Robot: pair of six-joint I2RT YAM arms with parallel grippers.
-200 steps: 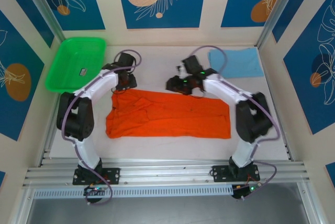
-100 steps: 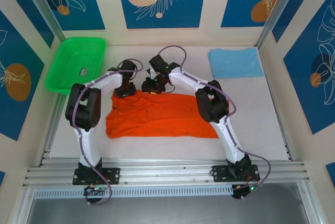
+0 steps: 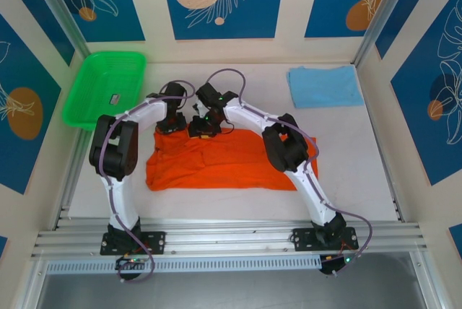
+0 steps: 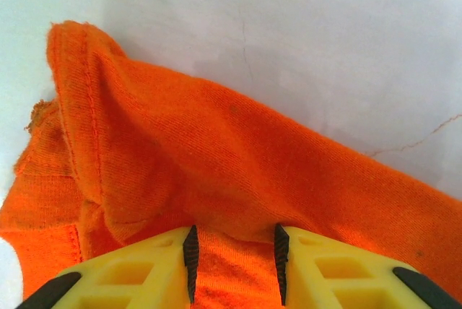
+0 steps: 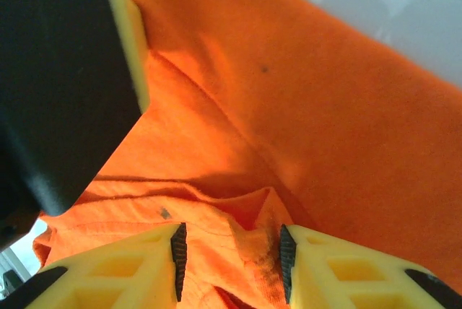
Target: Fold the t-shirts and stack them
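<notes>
The orange t-shirt (image 3: 216, 164) lies spread across the middle of the white tabletop (image 3: 361, 172), its far edge bunched up. The left tool (image 3: 172, 125) is over the far left corner, its pads still apart above the orange cloth. The right tool (image 3: 201, 128) is over the same far edge, with its pads part open. It has slid further left since half a second ago and now sits just beside the left tool. The blue t-shirt (image 3: 325, 86) stays folded in the far right corner. The green basket (image 3: 86, 107) stays at far left.
</notes>
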